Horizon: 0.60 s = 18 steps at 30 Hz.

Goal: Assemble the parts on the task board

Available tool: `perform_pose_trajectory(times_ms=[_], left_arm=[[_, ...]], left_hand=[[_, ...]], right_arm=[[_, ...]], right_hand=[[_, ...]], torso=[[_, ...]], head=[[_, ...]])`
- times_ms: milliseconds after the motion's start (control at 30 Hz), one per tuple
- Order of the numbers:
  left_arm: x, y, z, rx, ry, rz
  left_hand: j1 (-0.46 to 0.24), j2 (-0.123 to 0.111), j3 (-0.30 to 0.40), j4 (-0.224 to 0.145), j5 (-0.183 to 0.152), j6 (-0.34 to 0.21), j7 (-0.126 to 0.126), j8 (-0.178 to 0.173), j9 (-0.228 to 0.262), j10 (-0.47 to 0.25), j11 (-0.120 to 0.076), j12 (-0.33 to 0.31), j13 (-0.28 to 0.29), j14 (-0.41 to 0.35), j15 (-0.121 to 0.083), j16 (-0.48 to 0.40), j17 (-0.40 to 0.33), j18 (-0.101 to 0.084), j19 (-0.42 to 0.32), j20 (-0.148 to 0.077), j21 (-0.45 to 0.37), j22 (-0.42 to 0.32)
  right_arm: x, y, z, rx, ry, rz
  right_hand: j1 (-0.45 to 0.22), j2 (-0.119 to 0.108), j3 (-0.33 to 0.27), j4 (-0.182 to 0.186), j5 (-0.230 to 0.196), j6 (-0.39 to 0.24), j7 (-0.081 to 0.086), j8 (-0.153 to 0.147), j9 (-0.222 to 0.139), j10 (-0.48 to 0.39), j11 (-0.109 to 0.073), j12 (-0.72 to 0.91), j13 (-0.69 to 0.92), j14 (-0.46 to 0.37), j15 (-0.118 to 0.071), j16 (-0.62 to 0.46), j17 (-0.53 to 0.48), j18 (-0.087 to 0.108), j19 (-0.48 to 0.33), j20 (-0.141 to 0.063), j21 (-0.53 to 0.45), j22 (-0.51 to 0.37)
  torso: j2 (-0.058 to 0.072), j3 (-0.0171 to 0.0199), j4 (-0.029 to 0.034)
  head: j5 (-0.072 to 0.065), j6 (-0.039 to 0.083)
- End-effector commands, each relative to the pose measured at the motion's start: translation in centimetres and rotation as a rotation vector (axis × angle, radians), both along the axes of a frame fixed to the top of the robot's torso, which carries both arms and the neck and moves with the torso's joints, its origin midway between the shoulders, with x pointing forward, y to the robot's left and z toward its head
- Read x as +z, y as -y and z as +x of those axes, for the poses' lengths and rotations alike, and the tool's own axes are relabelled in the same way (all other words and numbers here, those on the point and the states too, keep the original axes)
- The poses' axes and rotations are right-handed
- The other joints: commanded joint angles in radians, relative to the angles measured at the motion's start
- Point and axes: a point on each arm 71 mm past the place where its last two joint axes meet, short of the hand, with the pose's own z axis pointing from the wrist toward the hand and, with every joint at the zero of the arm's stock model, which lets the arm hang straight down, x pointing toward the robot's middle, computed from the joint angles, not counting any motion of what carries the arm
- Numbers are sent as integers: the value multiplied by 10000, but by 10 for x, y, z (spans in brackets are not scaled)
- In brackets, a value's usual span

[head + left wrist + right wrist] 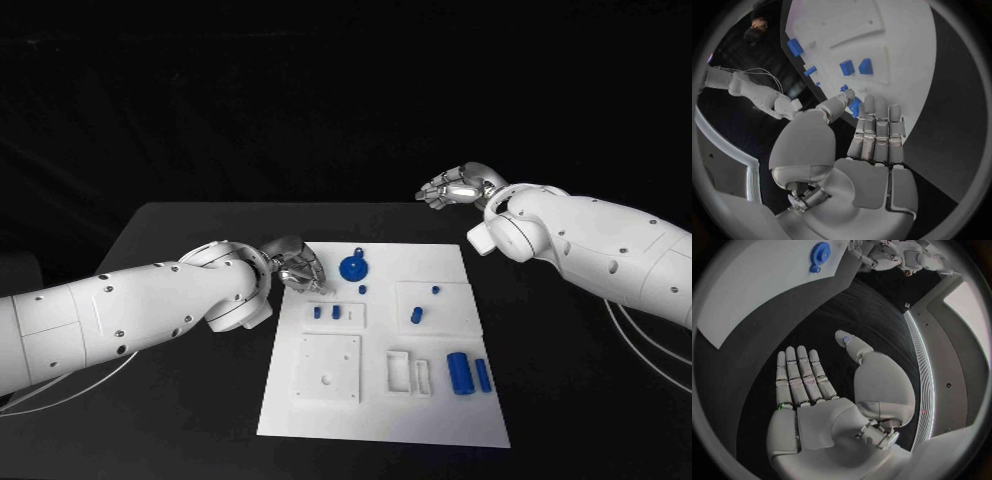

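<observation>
The white task board (pixel 389 410) lies in the middle of the black table. A blue gear (pixel 355 267) sits near its far edge, and also shows in the right wrist view (pixel 820 251). Two small blue pegs (pixel 327 312) stand in a plate near the left side. Two blue cylinders (pixel 470 374) lie at the front right. My left hand (pixel 296 265) hovers at the board's far left corner, just left of the gear, fingers partly curled and holding nothing (pixel 876 130). My right hand (pixel 459 186) hangs behind the board, open and empty (pixel 804 385).
More small blue pieces (pixel 415 316) stand in a raised white plate on the board's right side. White square plates (pixel 329 368) and a slotted frame (pixel 408 372) lie on the front half. Bare black table (pixel 188 225) surrounds the board.
</observation>
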Motion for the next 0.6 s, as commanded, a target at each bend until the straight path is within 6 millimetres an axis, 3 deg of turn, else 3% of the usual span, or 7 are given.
perform_pose_trajectory(times_ms=[33, 233, 367, 533, 600], left_arm=[[16, 11, 2, -769, 2053, -744], [24, 26, 1, -2060, 3623, -495], [22, 39, 0, -3072, 3995, 298], [19, 52, 5, -3561, 3916, 962], [17, 59, 8, -3881, 4088, 1284]], left_hand=[[331, -23, 27, -156, -29, 5, -18, -88, -109, -17, 105, -483, -217, 91, 67, -65, -74, -28, 40, -323, -52, 35], [1047, 124, 163, -545, 101, 257, -63, -196, -392, 310, 129, -1247, -494, 573, -146, 293, 29, 72, 511, -491, 143, 206], [1228, 178, 205, -618, 220, 488, -131, -239, -493, 475, 124, -1749, -649, 895, -227, 516, 91, 135, 836, -595, 288, 306], [1183, 278, 176, -570, 195, 623, -143, -406, -593, 503, 212, -2624, -899, 1125, -165, 607, 83, 252, 1085, -566, 347, 381], [1247, 349, 238, -594, 464, 604, -119, -482, -641, 390, 290, -2944, -992, 1169, -110, 615, 73, 302, 1136, -518, 343, 391]], right_arm=[[0, -1, 0, 142, 25, -20], [0, -2, 0, 158, 28, -6], [0, -2, 0, 154, 21, -9], [0, -4, 0, 207, 24, 4], [0, -4, 0, 216, 21, 5]], right_hand=[[37, -3, -54, -15, 65, -70, 397, 14, -9, -7, 25, -25, -16, -72, -23, 63, -18, -167, -53, -21, -44, 14], [41, 3, -52, -16, 67, -70, 397, 16, -9, -6, 24, -24, -15, -72, -24, 67, -19, -166, -52, -22, -46, 17], [41, 6, -53, -16, 68, -70, 398, 17, -10, -6, 24, -23, -15, -72, -24, 69, -21, -166, -52, -22, -48, 19], [40, 7, -53, -15, 68, -71, 399, 17, -10, -6, 24, -23, -15, -72, -24, 72, -22, -165, -51, -22, -50, 22], [40, 9, -53, -15, 69, -72, 399, 18, -11, -6, 24, -23, -15, -72, -24, 72, -23, -165, -51, -22, -51, 22]], torso=[[-1, -1, 8], [7, -5, -7], [6, -2, 5], [4, -13, 2], [13, -18, -12]], head=[[-26, 49], [-46, 95], [-65, 85], [-78, 97], [-79, 110]])
